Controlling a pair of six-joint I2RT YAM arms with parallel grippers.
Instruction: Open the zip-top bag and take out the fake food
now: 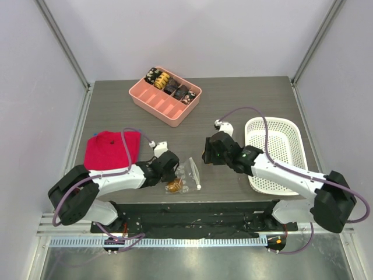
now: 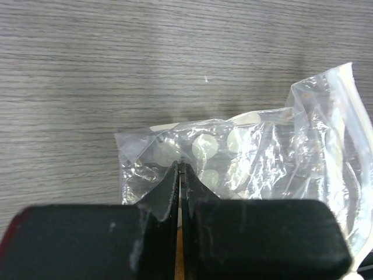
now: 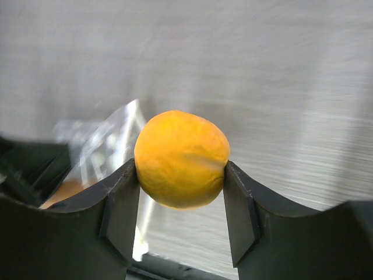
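Fake food [image 3: 182,158] (orange) betw. R jaws; zip-top bag [image 2: 262,151] in L jaws.

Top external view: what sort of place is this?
Probably a robot laboratory cell, not a home. A left arm and a right arm are bolted at the edge of a grey table, plain white panels in a metal frame enclose it, and a pink tray holds small toy pieces.

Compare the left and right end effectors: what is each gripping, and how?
The left end effector pinches thin plastic of the zip-top bag, fingers almost touching; the right end effector clamps the orange fake food, fingers spread around it. The left is at the bag; the right is apart from it, nearer the white basket. Both are shut on something.
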